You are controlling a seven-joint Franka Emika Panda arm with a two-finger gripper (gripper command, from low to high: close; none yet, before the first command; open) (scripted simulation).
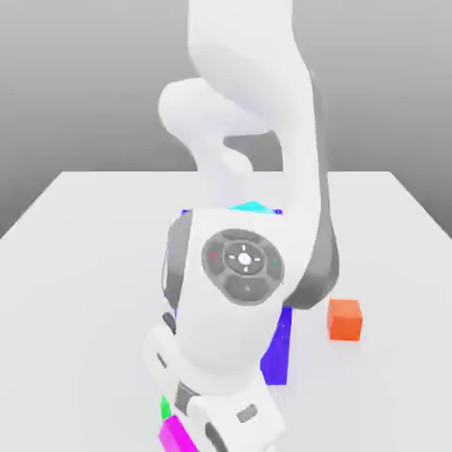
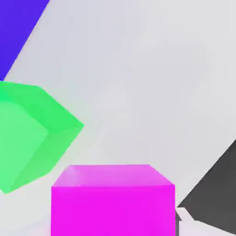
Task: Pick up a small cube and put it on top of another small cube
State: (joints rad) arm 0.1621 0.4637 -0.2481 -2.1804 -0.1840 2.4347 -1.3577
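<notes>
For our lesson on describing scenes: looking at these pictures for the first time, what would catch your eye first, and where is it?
The big white robot arm fills the middle of the exterior view, hiding much of the large blue-purple cube behind it. In the hand view, the magenta cube sits close up, with the green cube beside it. An orange cube stands alone toward the exterior view's right.

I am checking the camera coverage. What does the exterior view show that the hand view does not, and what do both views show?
Exterior view alone: the robot arm, an orange cube on the table at the exterior view's right, and a cyan patch behind the arm. Hand view alone: the green cube's full shape, apart from the magenta cube. Both share: the magenta cube, the green cube, the large blue block and the table.
</notes>
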